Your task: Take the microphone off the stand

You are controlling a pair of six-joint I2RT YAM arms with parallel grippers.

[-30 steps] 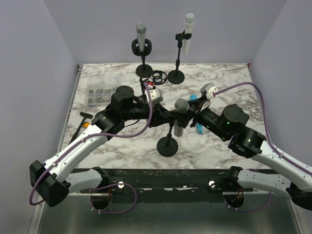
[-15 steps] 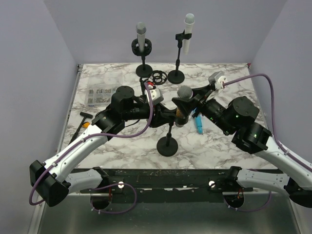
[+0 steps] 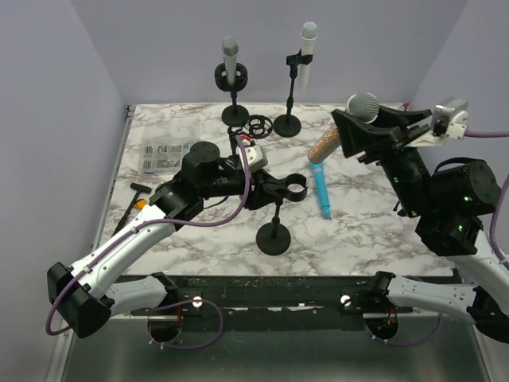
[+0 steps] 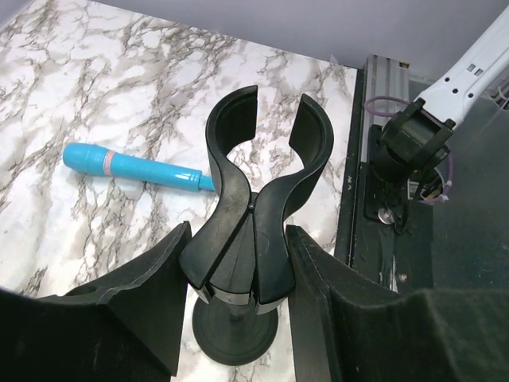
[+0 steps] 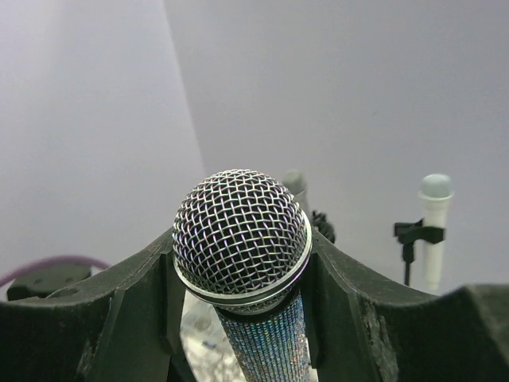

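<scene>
The microphone (image 3: 362, 107) has a silver mesh head and a glittery handle. My right gripper (image 3: 359, 134) is shut on it just below the head and holds it high above the table's right side; the right wrist view shows the head (image 5: 241, 231) between my fingers (image 5: 135, 310). The black stand (image 3: 275, 231) stands near the table's front middle, and its clip (image 3: 294, 189) is empty. My left gripper (image 3: 266, 189) is shut on the clip's neck. The left wrist view shows the open clip (image 4: 266, 135) above my gripper (image 4: 238, 274) and the round base (image 4: 235, 334).
A blue microphone (image 3: 321, 191) lies on the marble right of the stand, also in the left wrist view (image 4: 135, 169). Two more stands with microphones (image 3: 231, 60) (image 3: 307, 48) are at the back, with a black ring mount (image 3: 258, 125) near them. A clear plastic box of small parts lies at the left.
My right gripper has pulled the microphone out of the clip and carried it up and to the right. My left gripper has stayed on the stand.
</scene>
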